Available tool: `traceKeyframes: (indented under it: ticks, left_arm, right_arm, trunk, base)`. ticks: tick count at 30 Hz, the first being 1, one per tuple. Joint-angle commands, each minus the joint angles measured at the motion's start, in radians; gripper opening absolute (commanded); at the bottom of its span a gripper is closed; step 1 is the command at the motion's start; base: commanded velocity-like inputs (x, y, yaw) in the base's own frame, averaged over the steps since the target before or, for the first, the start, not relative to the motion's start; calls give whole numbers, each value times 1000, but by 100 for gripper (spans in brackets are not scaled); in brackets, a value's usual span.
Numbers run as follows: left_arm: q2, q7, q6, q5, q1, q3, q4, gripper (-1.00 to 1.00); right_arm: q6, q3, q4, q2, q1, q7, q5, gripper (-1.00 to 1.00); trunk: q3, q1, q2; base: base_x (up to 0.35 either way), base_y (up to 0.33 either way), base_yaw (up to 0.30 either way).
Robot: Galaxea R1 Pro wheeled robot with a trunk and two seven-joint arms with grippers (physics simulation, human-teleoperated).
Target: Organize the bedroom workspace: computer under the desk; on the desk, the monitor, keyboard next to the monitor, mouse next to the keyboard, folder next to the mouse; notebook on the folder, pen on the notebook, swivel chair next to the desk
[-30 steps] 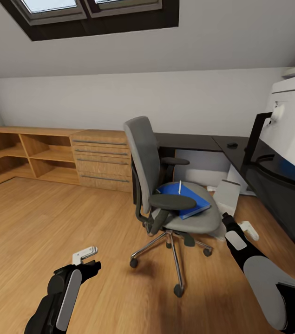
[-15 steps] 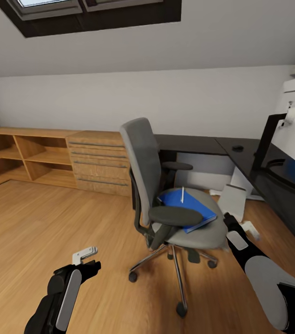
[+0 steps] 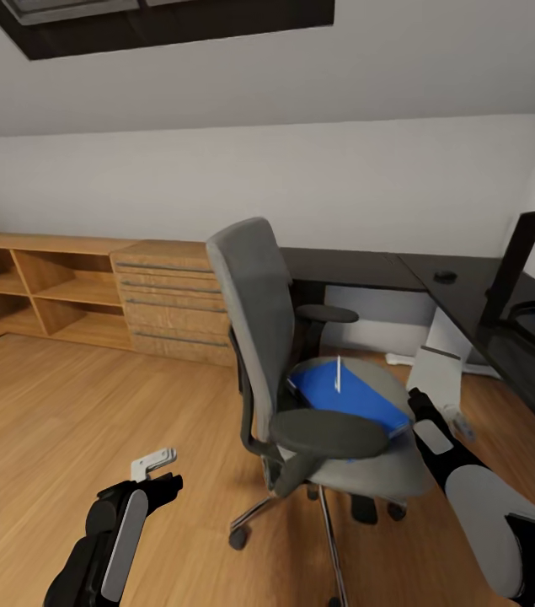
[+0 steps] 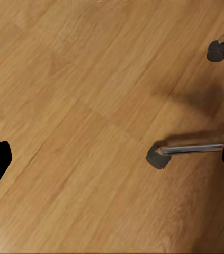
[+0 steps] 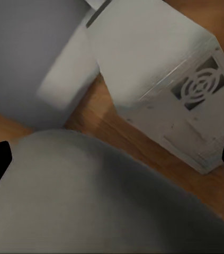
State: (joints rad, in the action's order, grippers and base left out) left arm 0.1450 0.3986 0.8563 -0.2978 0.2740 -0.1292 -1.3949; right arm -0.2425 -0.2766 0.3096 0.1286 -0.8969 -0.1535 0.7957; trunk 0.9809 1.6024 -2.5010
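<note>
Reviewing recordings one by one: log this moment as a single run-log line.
scene: bedroom | folder with pen on swivel chair seat | desk behind | computer on floor | left gripper open | right gripper open

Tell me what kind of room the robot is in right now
Likely a home office corner in an attic room: a grey swivel chair stands by a black desk, under a sloped ceiling with a skylight, beside wooden shelving.
</note>
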Motion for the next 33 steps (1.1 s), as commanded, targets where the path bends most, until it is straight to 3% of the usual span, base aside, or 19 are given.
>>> traceKeyframes:
  ticks: [1,5,8,18,33]
  left_arm:
    - [1,8,3,-11,1,-1,-1,100]
    - [1,8,3,-11,1,-1,-1,100]
    - [1,8,3,-11,1,-1,-1,100]
    - [2,8,3,-11,1,-1,-1,100]
    - [2,8,3,-11,1,-1,-1,100]
  right_arm:
    - [-2,-9,0,0,-1,-1,11,100]
    - [10,-56,0,0,-1,-2,11,100]
    - [72,-109,1,0,-1,1,10,100]
    - [83,-115,2,-1,-1,3,11,100]
    - [83,-115,1,-4,-1,5,11,100]
  trunk:
    - [1,0,0]
    - [1,0,0]
    - [1,0,0]
    - [1,0,0]
    - [1,0,0]
  base:
    - [250,0,0]
    - [214,0,0]
    - [62,0,0]
    - [2,0,31]
    - [0,0,260]
